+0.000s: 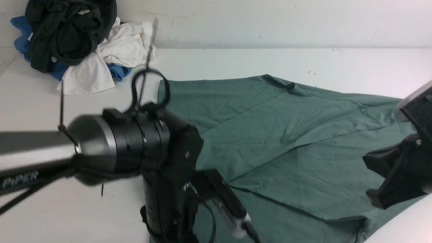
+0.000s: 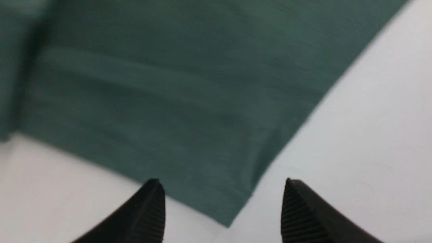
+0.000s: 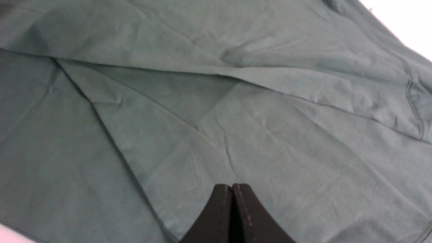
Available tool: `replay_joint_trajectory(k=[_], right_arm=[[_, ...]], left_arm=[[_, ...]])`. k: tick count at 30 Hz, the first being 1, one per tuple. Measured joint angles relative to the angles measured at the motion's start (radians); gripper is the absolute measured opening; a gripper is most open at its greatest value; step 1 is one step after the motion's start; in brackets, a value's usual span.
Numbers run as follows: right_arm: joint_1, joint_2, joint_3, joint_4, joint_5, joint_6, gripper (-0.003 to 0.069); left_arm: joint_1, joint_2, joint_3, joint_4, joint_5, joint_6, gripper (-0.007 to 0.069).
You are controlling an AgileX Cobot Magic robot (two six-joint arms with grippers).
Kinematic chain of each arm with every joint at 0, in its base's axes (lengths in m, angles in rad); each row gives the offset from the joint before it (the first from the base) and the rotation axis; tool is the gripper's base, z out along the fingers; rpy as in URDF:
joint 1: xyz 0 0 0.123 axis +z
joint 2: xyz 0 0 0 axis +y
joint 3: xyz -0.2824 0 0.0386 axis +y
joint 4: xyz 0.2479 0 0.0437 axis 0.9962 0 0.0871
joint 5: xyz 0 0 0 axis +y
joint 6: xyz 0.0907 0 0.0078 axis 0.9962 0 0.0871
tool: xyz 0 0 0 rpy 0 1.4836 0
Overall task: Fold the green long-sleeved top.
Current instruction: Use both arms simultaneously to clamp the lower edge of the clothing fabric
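- The left gripper has its jaws wide apart and grips nothing. A corner of the green long-sleeved top lies flat on the table under the gap between its ribbed black fingertips.
- The right gripper has its jaws pressed together with no cloth between them. It hangs over the right end of the top.
- In the front view the left arm fills the lower left of the frame. It shows as a grey tube ending in a black wrist, angled down toward the top's near edge, with a looped cable above it.
- The black housing of the right arm comes in at the right edge of the frame.
- The top is a soft, matte sage-green knit spread across the centre and right of the frame. One layer is folded diagonally over the body, leaving long, shallow creases.
- The table is smooth and white, with a few small dark specks.
- A heap of clothes sits in the upper left corner, well apart from the top: a black garment, a white garment and a blue garment.
- A plain white wall runs behind the table.
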Motion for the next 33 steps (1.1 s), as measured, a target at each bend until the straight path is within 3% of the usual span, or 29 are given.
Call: replay_joint_trajectory(k=[4, 7, 12, 15, 19, 25, 26, 27, 29, 31, 33], right_arm=[[0.000, 0.000, 0.000, 0.036, 0.028, -0.056, -0.0010], [0.000, 0.000, 0.000, 0.084, 0.039, -0.099, -0.0010], [0.000, 0.000, 0.000, 0.137, 0.114, -0.184, -0.0010], [0.000, 0.002, 0.001, 0.150, 0.159, -0.193, -0.0007], [0.000, 0.031, 0.001, 0.151, 0.209, -0.194, 0.0022], [0.000, 0.170, 0.001, 0.087, 0.264, -0.197, 0.0230], [0.000, 0.224, 0.001, 0.054, 0.264, -0.196, 0.0307], [0.000, 0.224, 0.001, 0.049, 0.264, -0.196, 0.0307], [0.000, 0.320, 0.001, -0.016, 0.263, -0.197, 0.0419], [0.000, 0.402, 0.001, -0.059, 0.263, -0.197, 0.0484], [0.000, 0.454, 0.001, -0.090, 0.260, -0.197, 0.0505]], left_arm=[[-0.056, 0.036, 0.089, 0.014, -0.102, 0.163, 0.0422], [-0.059, 0.046, 0.092, 0.053, -0.125, 0.184, 0.0348], [-0.062, 0.051, 0.087, 0.228, -0.139, 0.051, 0.0074], [-0.033, 0.034, 0.098, 0.359, -0.137, -0.053, 0.0008], [0.054, -0.030, 0.104, 0.405, -0.135, -0.095, 0.0000], [0.304, -0.206, 0.104, 0.354, -0.183, -0.107, 0.0000], [0.357, -0.245, 0.104, 0.311, -0.205, -0.107, 0.0000], [0.357, -0.250, 0.104, 0.306, -0.208, -0.107, 0.0000], [0.420, -0.298, 0.104, 0.255, -0.223, -0.105, 0.0000], [0.453, -0.327, 0.106, 0.240, -0.223, -0.103, 0.0000], [0.467, -0.339, 0.106, 0.237, -0.222, -0.102, 0.0000]])
